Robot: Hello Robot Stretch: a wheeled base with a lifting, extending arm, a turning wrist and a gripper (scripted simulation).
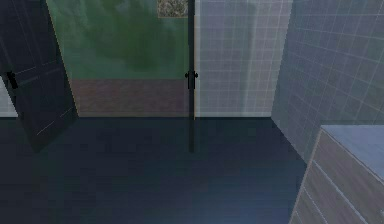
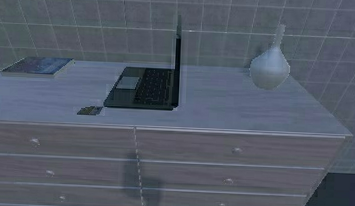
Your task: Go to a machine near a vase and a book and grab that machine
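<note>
Open black laptop [image 2: 151, 85] on a pale dresser tabletop [image 2: 245, 109], between a flat grey book [image 2: 39, 67] and a white vase [image 2: 269, 67]. Best approached squarely, keeping clear of the vase; the gripper's state cannot be told.

An open laptop [image 2: 151, 85] sits on a dresser [image 2: 235, 116] between a book [image 2: 39, 67] and a white vase [image 2: 269, 65].

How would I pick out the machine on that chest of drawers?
Find the wide dresser with pale drawer fronts against the tiled wall. Near the middle of its top stands a laptop, between a flat book toward one end and a white vase toward the other. It alone has an upright screen and a keyboard.
</note>
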